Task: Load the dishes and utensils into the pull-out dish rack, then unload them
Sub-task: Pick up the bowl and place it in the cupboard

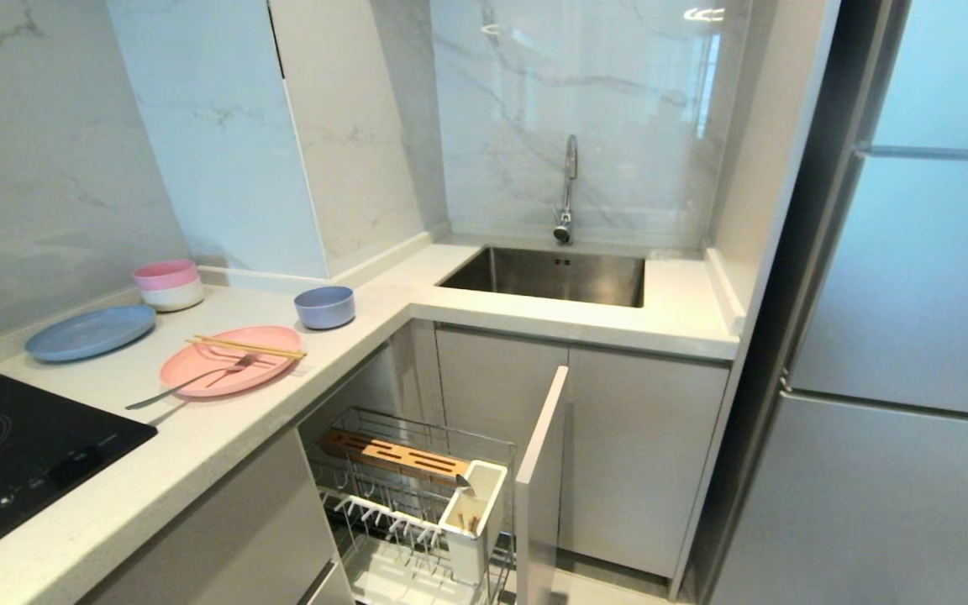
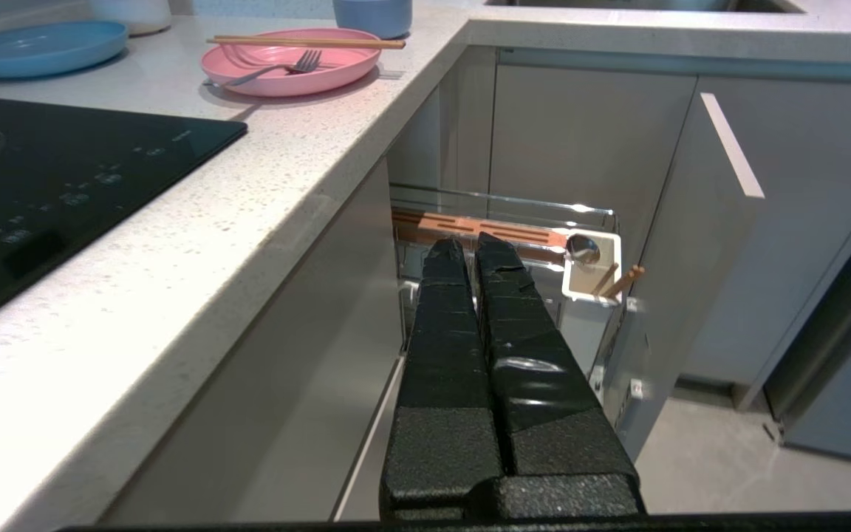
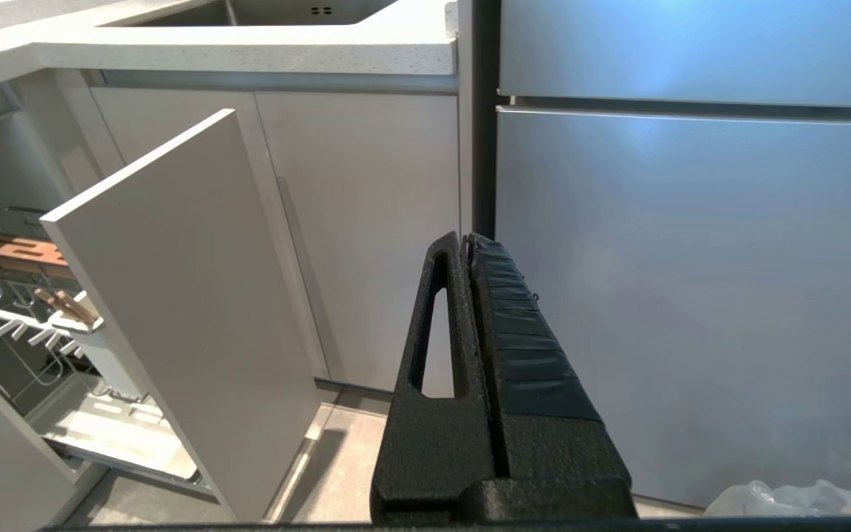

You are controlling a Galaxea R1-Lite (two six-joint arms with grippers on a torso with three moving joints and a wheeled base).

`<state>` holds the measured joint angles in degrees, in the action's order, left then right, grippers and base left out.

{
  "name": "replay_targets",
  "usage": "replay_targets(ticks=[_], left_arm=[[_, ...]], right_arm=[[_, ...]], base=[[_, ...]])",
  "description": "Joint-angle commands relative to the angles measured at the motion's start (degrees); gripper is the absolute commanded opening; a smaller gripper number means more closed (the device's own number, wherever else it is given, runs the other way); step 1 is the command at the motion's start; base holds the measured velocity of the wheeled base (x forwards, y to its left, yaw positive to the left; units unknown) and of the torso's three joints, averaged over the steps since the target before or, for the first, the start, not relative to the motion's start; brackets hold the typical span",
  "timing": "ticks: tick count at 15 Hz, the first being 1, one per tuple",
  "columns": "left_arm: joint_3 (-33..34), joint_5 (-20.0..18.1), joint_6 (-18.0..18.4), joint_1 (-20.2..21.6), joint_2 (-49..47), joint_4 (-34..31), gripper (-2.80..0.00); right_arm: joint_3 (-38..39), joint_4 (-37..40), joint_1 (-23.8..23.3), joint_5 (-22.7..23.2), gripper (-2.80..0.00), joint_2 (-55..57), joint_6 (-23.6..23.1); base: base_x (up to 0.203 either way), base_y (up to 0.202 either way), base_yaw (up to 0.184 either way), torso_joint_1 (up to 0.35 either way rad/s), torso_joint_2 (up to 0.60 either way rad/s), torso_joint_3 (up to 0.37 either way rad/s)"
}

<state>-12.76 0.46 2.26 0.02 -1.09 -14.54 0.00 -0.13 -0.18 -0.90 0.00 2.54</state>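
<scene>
Two thin wooden chopsticks (image 1: pixel 247 346) lie across matte round pink plate (image 1: pixel 230 360).

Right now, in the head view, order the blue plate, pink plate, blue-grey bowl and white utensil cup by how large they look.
1. pink plate and blue plate: much alike, so I won't rank them.
2. white utensil cup: nearer the camera, so its place is unsure.
3. blue-grey bowl: smallest.

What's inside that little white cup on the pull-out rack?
In the white cup, a metal spoon and wooden chopstick ends stick up. Their lower parts are hidden by its walls.
</scene>
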Motion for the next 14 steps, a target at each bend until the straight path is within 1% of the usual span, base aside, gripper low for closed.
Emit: replay_targets(ticks=[1,3,4,5,7,10,14], left_arm=[[5.61,0.16,-0.14,-0.01,1.13,5.32,-2.80],[10.41,0.36,0.31,-0.02,1.17,12.46,-2.80],[10.94,0.20,2.51,0.10,1.18,13.21,-2.80],[11.07,-0.34,3.88,0.15,1.18,12.92,-2.80],[12.58,-2.04,5.65,0.15,1.18,14.01,-2.80],[12.76,-1.95,3.89,0.15,1.18,14.19,-2.80],[12.76,-1.95,3.63,0.15,1.18,14.19,-2.80]], right_arm=[[0.00,-0.04,0.01,0.02,-2.80,0.00,0.01],[0.00,-0.04,0.01,0.02,-2.80,0.00,0.01],[0.00,-0.04,0.01,0.02,-2.80,0.00,0.01],[0.00,-0.04,0.01,0.02,-2.80,0.00,0.01],[0.00,0.00,0.01,0.02,-2.80,0.06,0.01],[0.00,-0.04,0.01,0.02,-2.80,0.00,0.01],[0.00,-0.04,0.01,0.02,-2.80,0.00,0.01]], base=[[0.000,0.000,0.000,0.000,0.00,0.000],[0.000,0.000,0.000,0.000,0.00,0.000],[0.000,0.000,0.000,0.000,0.00,0.000],[0.000,0.000,0.000,0.000,0.00,0.000],[0.000,0.000,0.000,0.000,0.00,0.000],[0.000,0.000,0.000,0.000,0.00,0.000],[0.000,0.000,0.000,0.000,0.00,0.000]])
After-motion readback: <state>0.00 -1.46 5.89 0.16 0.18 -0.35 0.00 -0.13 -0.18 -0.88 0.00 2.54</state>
